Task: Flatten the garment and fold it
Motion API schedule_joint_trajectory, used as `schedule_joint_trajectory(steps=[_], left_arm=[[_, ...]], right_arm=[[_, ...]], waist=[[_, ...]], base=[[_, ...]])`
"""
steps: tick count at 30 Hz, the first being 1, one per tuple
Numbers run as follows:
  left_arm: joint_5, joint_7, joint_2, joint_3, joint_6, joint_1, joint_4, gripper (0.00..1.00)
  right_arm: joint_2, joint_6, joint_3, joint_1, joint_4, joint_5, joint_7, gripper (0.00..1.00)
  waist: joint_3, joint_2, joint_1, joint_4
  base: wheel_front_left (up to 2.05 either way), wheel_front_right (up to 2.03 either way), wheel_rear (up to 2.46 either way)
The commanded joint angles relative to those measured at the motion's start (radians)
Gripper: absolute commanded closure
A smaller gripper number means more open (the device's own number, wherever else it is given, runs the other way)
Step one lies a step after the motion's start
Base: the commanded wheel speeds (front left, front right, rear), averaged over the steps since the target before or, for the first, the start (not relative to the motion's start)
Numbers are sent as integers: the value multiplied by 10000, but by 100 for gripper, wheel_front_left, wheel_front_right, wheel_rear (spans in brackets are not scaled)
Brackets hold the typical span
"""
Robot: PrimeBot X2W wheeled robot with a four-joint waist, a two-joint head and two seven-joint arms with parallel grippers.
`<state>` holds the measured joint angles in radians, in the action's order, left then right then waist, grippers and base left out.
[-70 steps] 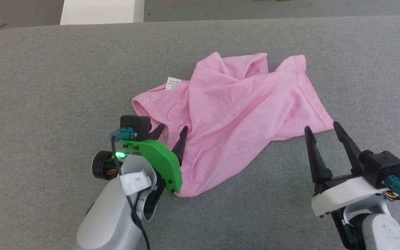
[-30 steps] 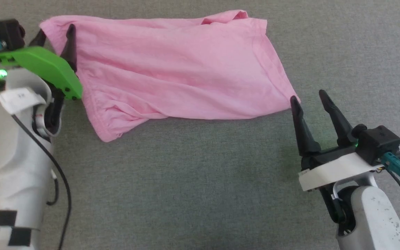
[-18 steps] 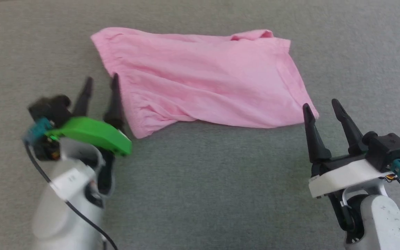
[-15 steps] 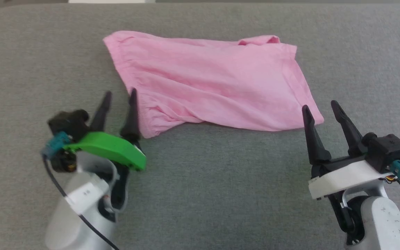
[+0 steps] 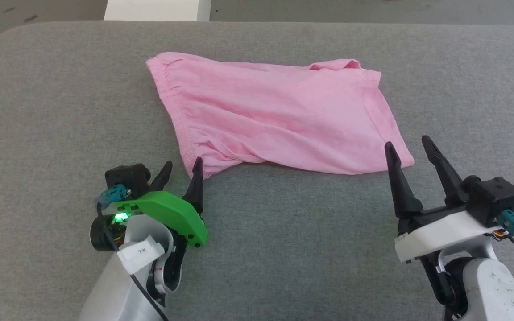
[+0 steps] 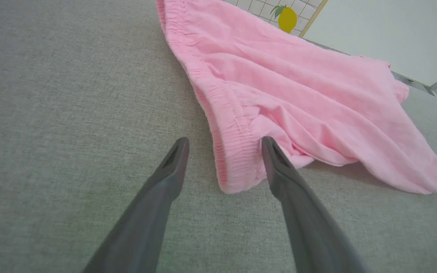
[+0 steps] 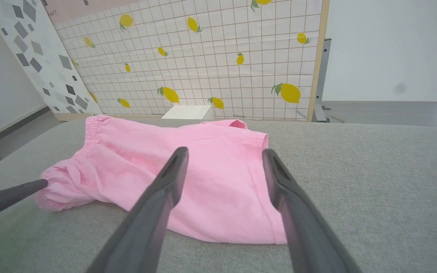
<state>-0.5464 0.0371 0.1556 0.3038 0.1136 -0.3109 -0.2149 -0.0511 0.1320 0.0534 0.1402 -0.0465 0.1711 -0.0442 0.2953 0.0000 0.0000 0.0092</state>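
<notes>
Your pink garment [image 5: 279, 120] lies spread but wrinkled on the grey worktop [image 5: 283, 245], waistband to the left. Your left tool [image 5: 183, 162] stands open and empty at the waistband's near corner. Your right tool [image 5: 407, 141] stands open and empty at the near right hem corner.

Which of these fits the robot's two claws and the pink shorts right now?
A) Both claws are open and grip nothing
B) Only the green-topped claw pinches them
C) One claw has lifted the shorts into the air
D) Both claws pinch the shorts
A: the left gripper and the right gripper both have their fingers spread apart, and the garment lies loose on the grey surface.
</notes>
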Motion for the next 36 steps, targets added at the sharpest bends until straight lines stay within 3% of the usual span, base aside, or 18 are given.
schedule_joint_trajectory(steps=[1, 10, 11, 12, 14, 25, 31, 36], left_arm=[[-181, 186, 2, -53, 70, -174, -86, 0], [-463, 1022, 201, -180, 118, -908, -452, 0], [-493, 1112, 236, -175, 95, -960, -460, 19], [-511, 1151, 264, -178, 74, -996, -447, 54], [-516, 1098, 339, -191, -9, -1063, -349, 100], [-330, 378, 491, -82, -22, -172, 400, 100], [-344, 336, 521, 84, -69, 287, 698, 100], [-264, 388, 529, 346, -200, 297, 780, 100]], right_arm=[[9, -13, 40, -81, -29, 43, 5, 0], [9, -13, 180, 36, 42, 123, -39, 0], [9, -13, 189, 47, 54, 127, -41, 0], [9, -13, 194, 56, 64, 130, -43, 0], [9, -13, 189, 75, 85, 134, -49, 0], [9, -13, -297, 11, 516, -76, 340, 0], [9, -13, -1463, 658, 1642, -475, 1819, 0], [9, -13, -1587, 1664, 2672, -661, 3261, 0]], waist=[[82, 0, 0, -110], [318, 0, 0, -368], [339, 0, 0, -386], [353, 0, 0, -397], [376, 0, 0, -409], [139, 0, 0, -192], [178, 0, 0, 52], [330, 0, 0, 263]], base=[[0, 0, 0], [0, 0, 0], [0, 0, 0], [0, 0, 0], [0, 0, 0], [0, 0, 0], [0, 0, 0], [0, 0, 0]])
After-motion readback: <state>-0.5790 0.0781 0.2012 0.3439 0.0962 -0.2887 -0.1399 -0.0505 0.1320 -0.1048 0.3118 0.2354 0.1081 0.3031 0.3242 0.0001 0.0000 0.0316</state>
